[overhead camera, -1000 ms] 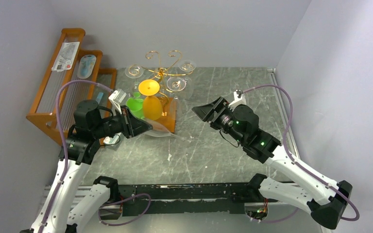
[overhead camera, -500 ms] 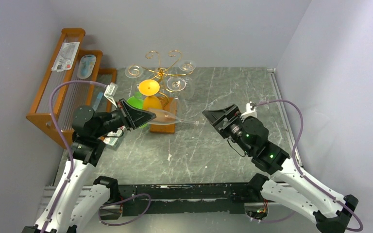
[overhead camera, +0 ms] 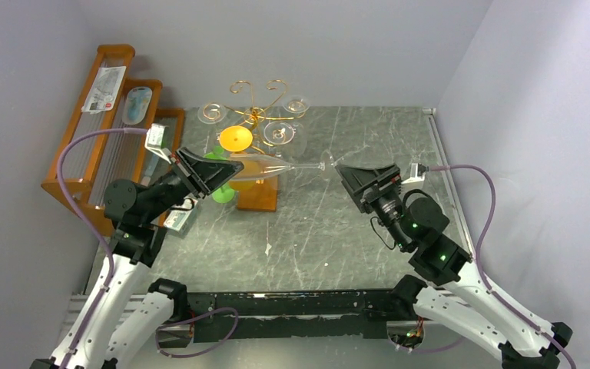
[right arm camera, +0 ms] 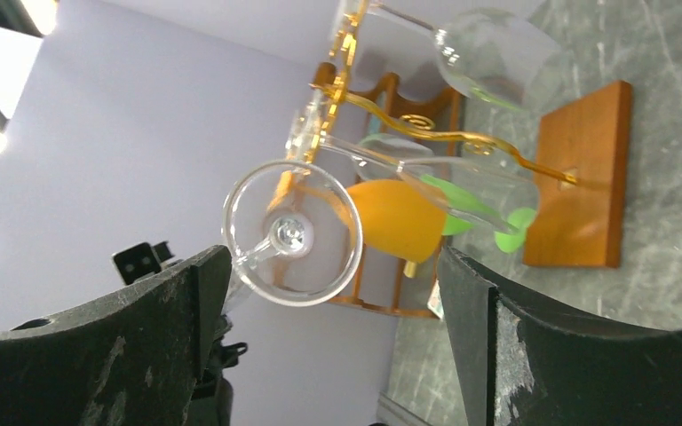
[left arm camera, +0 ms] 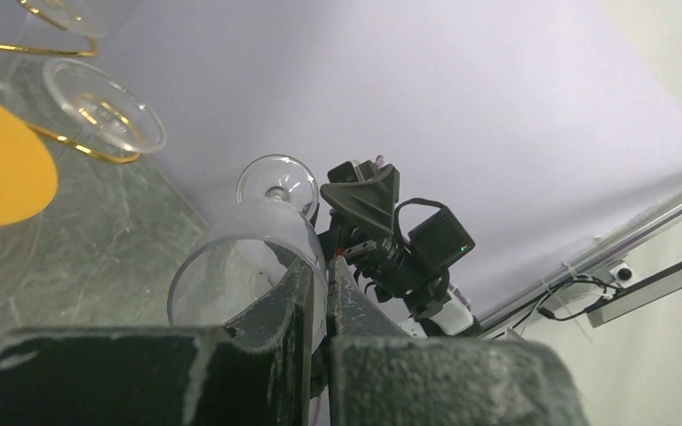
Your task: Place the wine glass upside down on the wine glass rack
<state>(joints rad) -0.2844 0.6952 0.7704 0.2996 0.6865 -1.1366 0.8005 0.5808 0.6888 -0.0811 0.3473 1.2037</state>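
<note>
Lifted higher and turned since a second ago: clear stemmed wine glass [overhead camera: 276, 168], up off the dark marbled stone desk [overhead camera: 315, 246] and now lying sideways in mid-air. Got the left pincer [overhead camera: 227, 171] clamped tight on the bowl, with the rim pinched between its two fingers in the left wrist view. Stem pointing straight across, round foot aimed at the right pincer [overhead camera: 365, 175]. Also spread that one wider than a second back and turned it to face the glass; fingers wide apart, holding nothing. From the right wrist view, foot sitting in the gap between the two fingers, not visibly touching either. Can't tell from above whether the foot is inside the gap or just in front of it. So, not on the thin gold wire rack [overhead camera: 255, 114] yet, just passing in front of its flat orange-brown base [overhead camera: 265, 196]. Already hanging upside down on the curled arms: a few clear glasses [overhead camera: 213, 113] plus an orange plastic glass [overhead camera: 236, 139], with a green plastic glass [overhead camera: 221, 191] low beside it. Stepped brown wooden shelf [overhead camera: 84, 154] off to the left against the wall.
</note>
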